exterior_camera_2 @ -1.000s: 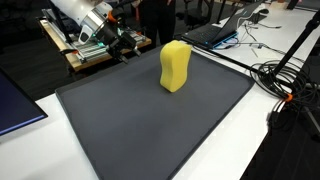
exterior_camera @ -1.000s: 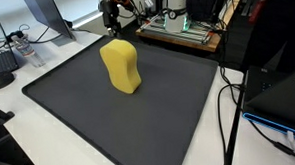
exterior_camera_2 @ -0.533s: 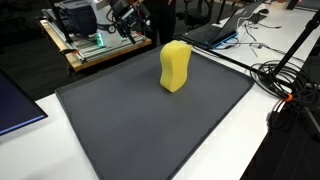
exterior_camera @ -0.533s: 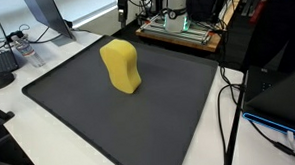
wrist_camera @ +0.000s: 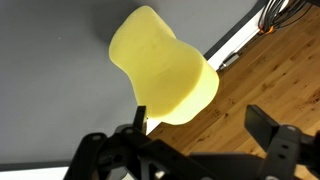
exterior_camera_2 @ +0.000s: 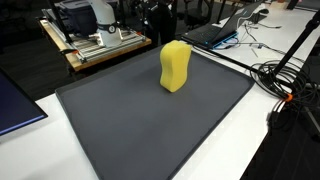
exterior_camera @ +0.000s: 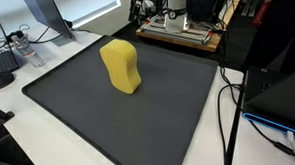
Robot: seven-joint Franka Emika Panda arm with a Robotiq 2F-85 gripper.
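- Monitor (exterior_camera: 44,15) stands at far left in an exterior view, on the white table (exterior_camera: 30,133).
- Dark mat (exterior_camera: 110,129) covers the table's middle.
- Sponge (exterior_camera: 121,67): yellow, waisted, upright on the mat toward its back edge, touching nothing else. Both exterior views agree on the place (exterior_camera_2: 175,66).
- Gripper (wrist_camera: 195,138): in the wrist view the fingers stand apart with nothing between them. It is up over the mat's back edge, clear of the sponge.
- Wooden board (exterior_camera: 180,33) with equipment sits just behind the mat.
- Cables (exterior_camera: 228,99) run along the mat's right side.
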